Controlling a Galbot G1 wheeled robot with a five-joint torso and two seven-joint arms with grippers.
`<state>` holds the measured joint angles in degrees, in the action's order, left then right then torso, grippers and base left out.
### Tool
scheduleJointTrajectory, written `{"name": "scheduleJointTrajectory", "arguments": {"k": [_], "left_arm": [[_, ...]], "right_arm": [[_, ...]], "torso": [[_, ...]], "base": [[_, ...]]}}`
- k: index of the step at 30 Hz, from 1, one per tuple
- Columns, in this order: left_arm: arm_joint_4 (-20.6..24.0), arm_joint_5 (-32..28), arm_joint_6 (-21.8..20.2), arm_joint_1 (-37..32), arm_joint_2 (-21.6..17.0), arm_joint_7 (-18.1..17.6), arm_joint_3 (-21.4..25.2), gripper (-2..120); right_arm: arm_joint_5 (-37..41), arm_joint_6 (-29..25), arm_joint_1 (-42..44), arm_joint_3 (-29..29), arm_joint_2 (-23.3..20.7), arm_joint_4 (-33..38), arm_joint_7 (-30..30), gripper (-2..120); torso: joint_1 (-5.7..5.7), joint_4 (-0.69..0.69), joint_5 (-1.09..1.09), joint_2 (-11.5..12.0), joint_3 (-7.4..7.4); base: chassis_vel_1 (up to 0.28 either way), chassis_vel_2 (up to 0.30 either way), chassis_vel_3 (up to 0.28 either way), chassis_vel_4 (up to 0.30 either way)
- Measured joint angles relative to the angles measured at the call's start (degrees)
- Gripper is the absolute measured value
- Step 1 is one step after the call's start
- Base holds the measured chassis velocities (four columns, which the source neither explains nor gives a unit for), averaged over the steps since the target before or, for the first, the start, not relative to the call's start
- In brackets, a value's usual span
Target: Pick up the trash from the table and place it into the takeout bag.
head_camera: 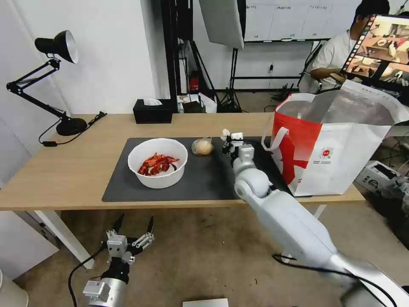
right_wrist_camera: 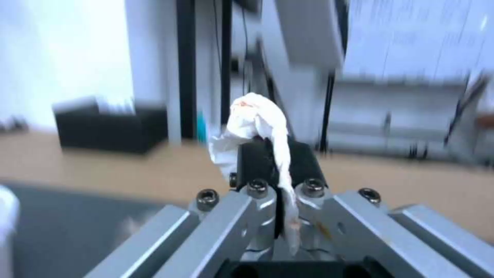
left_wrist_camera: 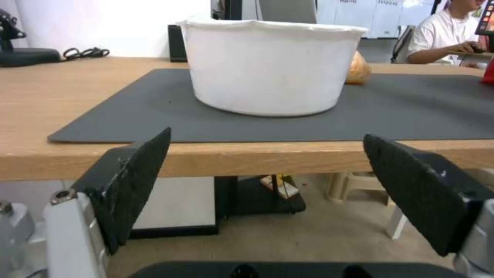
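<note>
A white round bowl [head_camera: 158, 162] of red scraps stands on the dark grey mat [head_camera: 200, 181] of the table [head_camera: 64, 170]; its side shows in the left wrist view as the bowl [left_wrist_camera: 270, 65]. A small clear bag with a beige lump [head_camera: 202, 146] lies behind it, seen also as the bag [left_wrist_camera: 357, 71]. My right gripper [head_camera: 228, 141] hovers over the mat beside that bag, shut on a crumpled white tissue [right_wrist_camera: 257, 119]. The takeout bag [head_camera: 336, 140] stands open at the table's right end. Below the table's front edge, my left gripper [head_camera: 133, 225] is open.
A black tissue box [head_camera: 152, 111] sits at the table's back edge, a black desk lamp [head_camera: 59, 81] at the far left. A cardboard box [head_camera: 377, 172] lies on the floor at the right. A person sits at a screen behind the takeout bag.
</note>
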<state>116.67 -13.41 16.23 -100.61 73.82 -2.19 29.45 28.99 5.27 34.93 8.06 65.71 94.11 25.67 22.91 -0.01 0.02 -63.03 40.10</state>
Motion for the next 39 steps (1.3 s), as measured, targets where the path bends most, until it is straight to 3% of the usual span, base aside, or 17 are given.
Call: {"name": "scheduleJointTrajectory", "arguments": {"k": [1,7,10,11,15,18,28,39], "left_arm": [[0.0,0.0,0.0,0.0,0.0,0.0,0.1,100],[0.1,0.0,0.0,0.0,0.0,-0.1,0.3,100],[0.3,0.0,0.0,-0.1,0.0,-0.1,0.4,100],[0.3,0.0,0.0,-0.2,0.0,-0.1,0.4,100],[0.5,0.1,0.0,-0.5,0.1,-0.2,0.4,100],[0.5,0.1,0.0,-0.5,0.2,-0.2,0.4,100],[1.2,0.1,-0.1,-0.5,0.1,-0.1,0.2,100],[2.1,0.1,-0.4,-1.0,-0.4,0.5,0.1,100]], "right_arm": [[-3.1,-3.2,2.3,-2.4,-1.4,4.4,-0.1,0],[-12.5,-6.5,2.8,-8.6,-3.6,9.7,1.8,0],[-15.7,-5.1,1.2,-10.7,-4.4,10.3,5.0,0],[-17.1,-1.4,0.0,-11.7,-5.4,10.5,8.2,0],[-12.1,7.0,-2.4,-12.6,-7.9,10.3,13.3,0],[-8.3,9.4,-3.3,-12.7,-9.2,10.1,13.8,0],[-3.8,11.3,-3.5,-12.5,-9.2,9.9,16.4,1],[-1.9,12.7,-3.1,-12.4,-9.0,10.6,17.6,40]], "torso": [[0.0,0.0,-0.01,0.0,0.0],[0.0,0.0,-0.01,0.0,0.0],[0.0,0.01,-0.01,0.0,0.0],[0.0,0.02,-0.01,0.0,0.0],[0.0,0.01,-0.01,0.0,0.0],[0.0,0.01,0.0,0.0,0.0],[0.0,0.01,-0.01,0.0,0.0],[0.01,0.01,-0.02,0.0,0.01]], "base": [[0.0,0.0,0.0,0.0],[0.0,0.0,0.0,0.0],[0.0,0.0,0.0,0.0],[0.0,0.0,0.0,0.0],[0.0,0.0,0.0,0.0],[0.0,0.0,0.0,0.0],[0.0,0.0,0.0,0.0],[0.0,0.0,0.0,0.0]]}}
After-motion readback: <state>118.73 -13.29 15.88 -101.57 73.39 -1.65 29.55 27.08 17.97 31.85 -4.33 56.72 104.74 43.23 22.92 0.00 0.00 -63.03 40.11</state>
